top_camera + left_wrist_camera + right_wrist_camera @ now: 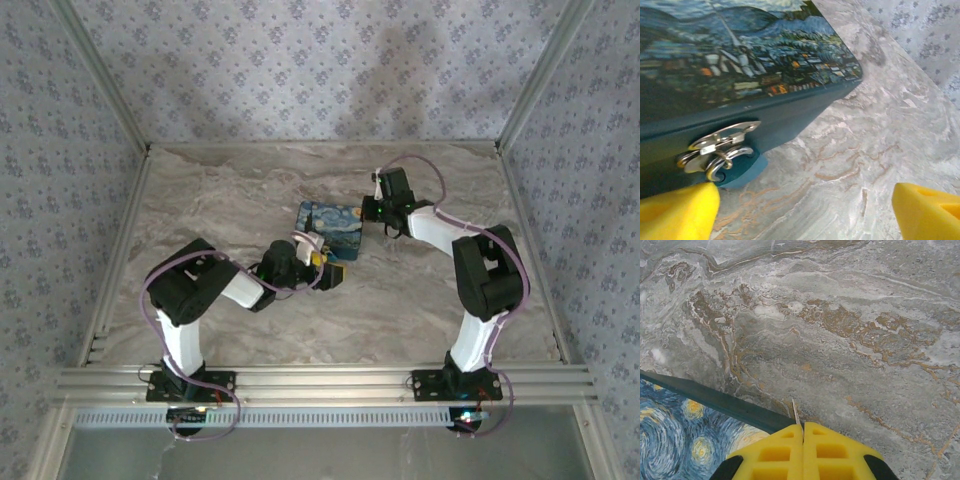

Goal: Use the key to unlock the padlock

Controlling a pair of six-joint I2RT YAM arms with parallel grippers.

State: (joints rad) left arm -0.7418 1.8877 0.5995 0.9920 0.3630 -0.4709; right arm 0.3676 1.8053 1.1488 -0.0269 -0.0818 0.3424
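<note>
One catch: padlock (727, 159) sits at 10 o'clock off my wide-open left gripper (802, 200), right gripper (803, 427) clamped on what looks like the key (795, 414).

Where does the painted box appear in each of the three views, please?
Top external: box near the table's centre.
Left wrist: box across the upper left, with its hasp on the side facing the camera.
Right wrist: box in the lower-left corner.
Shared landmark: the marble table, also right of the box in both wrist views.
</note>
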